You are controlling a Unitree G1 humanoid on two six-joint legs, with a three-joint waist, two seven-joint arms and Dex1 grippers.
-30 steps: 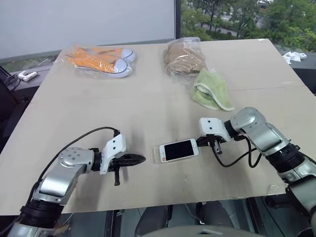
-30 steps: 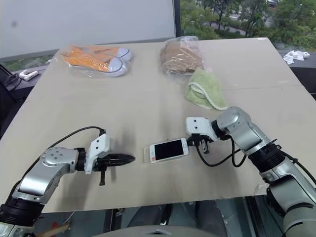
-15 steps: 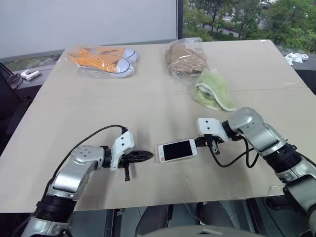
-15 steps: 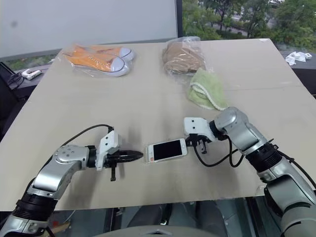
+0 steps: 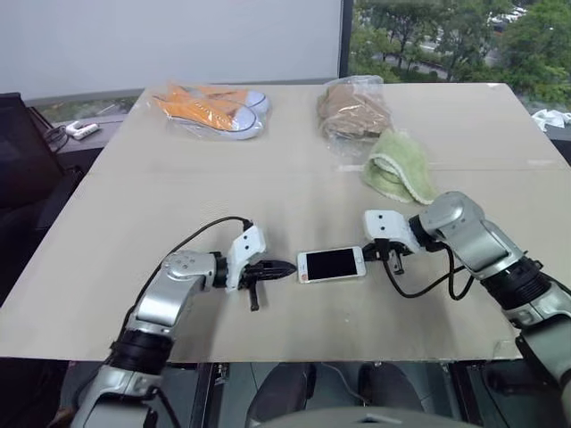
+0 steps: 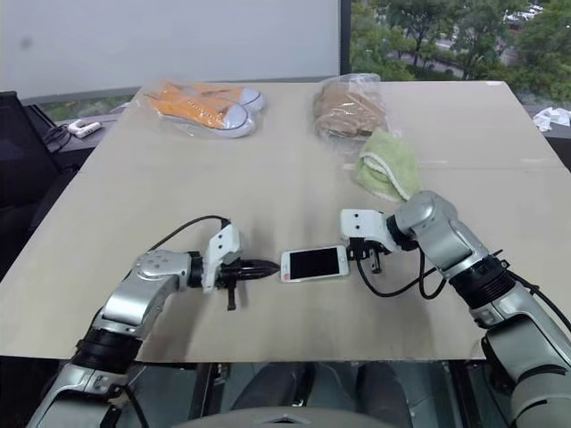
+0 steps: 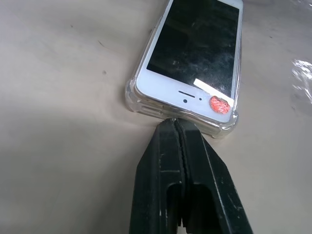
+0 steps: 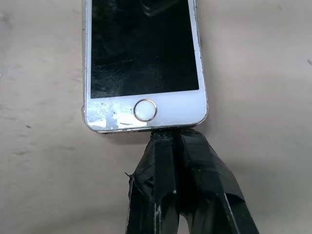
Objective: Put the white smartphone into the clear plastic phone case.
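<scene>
Pincer tips are clenched on both arms: the left pincer (image 7: 175,127) is pressed against one short end of the clear plastic phone case (image 7: 132,100), the right pincer (image 8: 170,139) against the opposite end of the white smartphone (image 5: 331,264). One phone is seen lying in one case near the front of the tabletop (image 5: 134,223); full seating cannot be judged, so a final press may remain.

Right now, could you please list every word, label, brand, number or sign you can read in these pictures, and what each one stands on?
None: no legible text in any view.
white smartphone: dark screen; a small white strip and a red sticker on its bezel bear no readable characters.
Home button end: a plain ring, no lettering.
clear plastic phone case: no marking.
Orange sneakers: any marks too small to read.
</scene>
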